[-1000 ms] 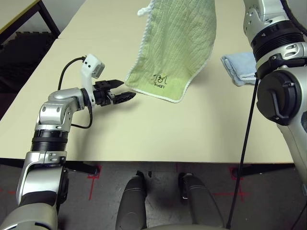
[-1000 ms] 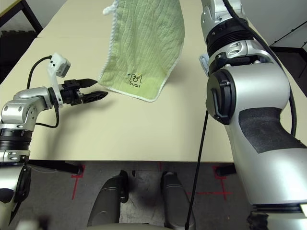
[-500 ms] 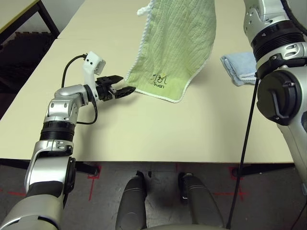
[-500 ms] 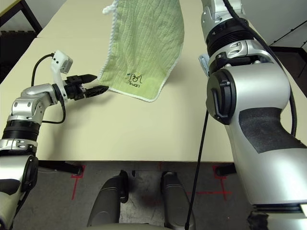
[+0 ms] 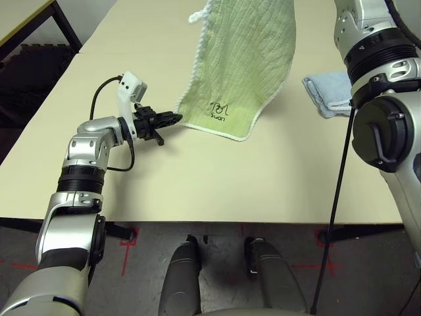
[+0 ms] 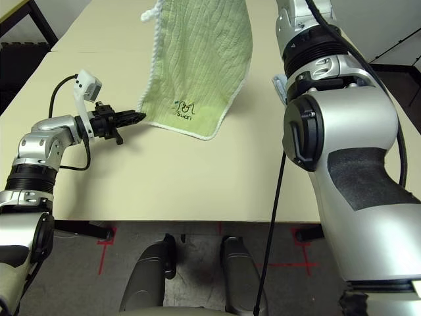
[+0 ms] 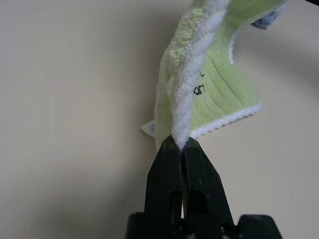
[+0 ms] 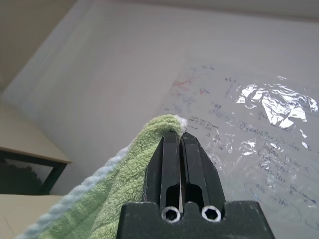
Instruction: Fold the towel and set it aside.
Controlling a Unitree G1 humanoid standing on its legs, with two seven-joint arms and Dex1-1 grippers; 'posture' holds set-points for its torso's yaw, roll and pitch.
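Both tools [image 7: 181,144] (clamped) on towel [image 5: 243,59]

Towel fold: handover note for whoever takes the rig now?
Left gripper: shut on the towel's lower corner at the white trim.
Right gripper: shut on the towel's upper edge, holding it raised so it hangs over the table.
Blue towel lies folded beside the right arm.
Done: both corners pinched.
Left: fold the towel, set it aside.
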